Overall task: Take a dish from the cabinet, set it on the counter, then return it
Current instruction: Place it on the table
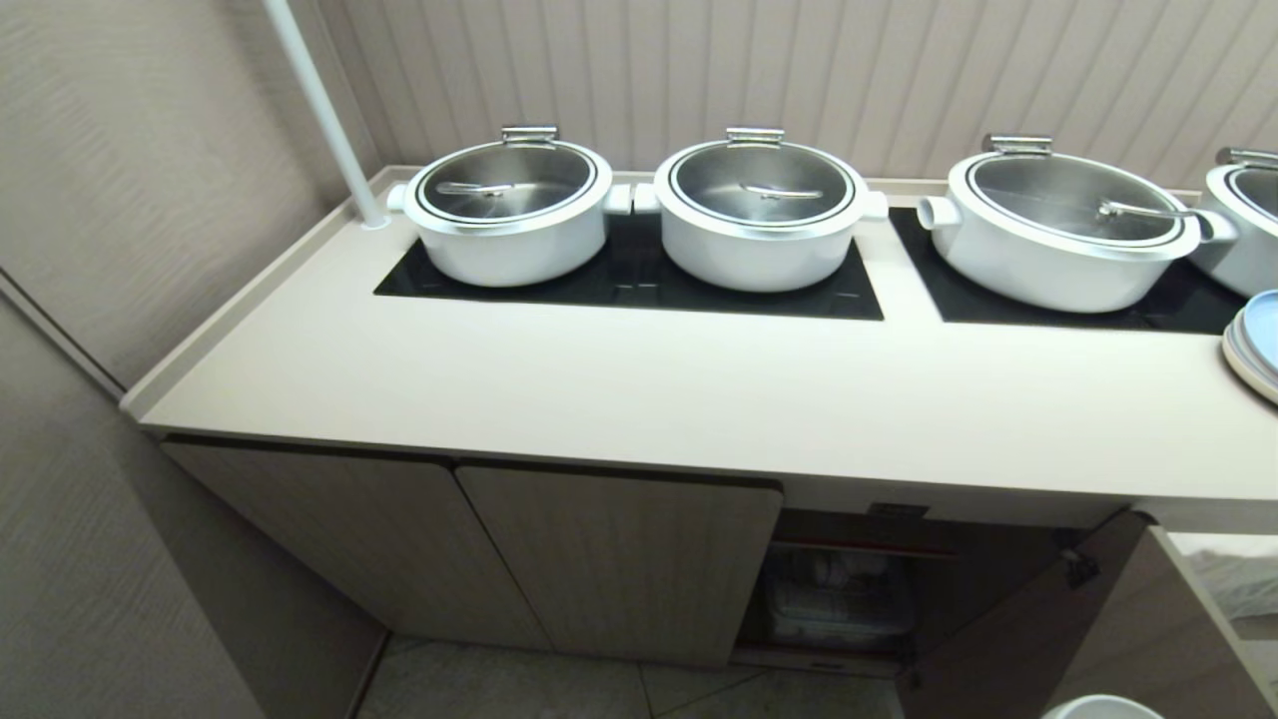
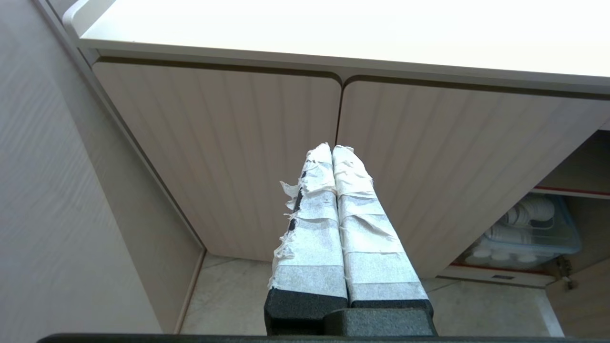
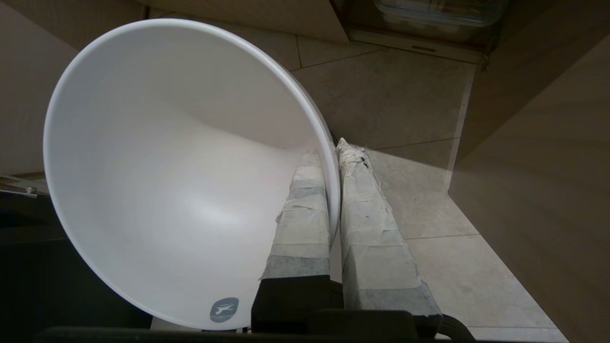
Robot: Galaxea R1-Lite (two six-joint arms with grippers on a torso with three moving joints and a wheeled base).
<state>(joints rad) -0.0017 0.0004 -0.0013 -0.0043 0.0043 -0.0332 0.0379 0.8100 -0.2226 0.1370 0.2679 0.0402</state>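
Long beige counter [image 1: 639, 399] with raised rim, spanning the head view; bare in its front half. Two black glass panels [image 1: 629, 280] inset toward the back wall. Four large white pots [image 1: 509, 215] with steel lids standing on the panels, the fourth cut by the right edge. Stack of pale plates [image 1: 1256, 345] at the counter's right edge.

Below the counter, low beige cabinet [image 1: 619, 559]: two ribbed doors shut on the left, compartment to their right standing open, its door [image 1: 1018, 619] swung outward. Red-edged shelf [image 1: 859, 547] inside, with a small black label [image 1: 897, 510] above it. Clear plastic bin [image 2: 529, 236] of white crockery under the shelf.

White bowl-shaped dish [image 3: 181, 171], deep and glossy, held above the tiled floor [image 3: 405, 109] in front of the open compartment, out of the cabinet and not on the counter; small grey mark near its rim.

Right claw [image 3: 333, 147] clenched on the dish's rim, one taped finger inside the wall, the other outside.

Left claw [image 2: 332, 148] clenched on nothing, taped fingers pressed together, pointing at the seam between the two shut doors.
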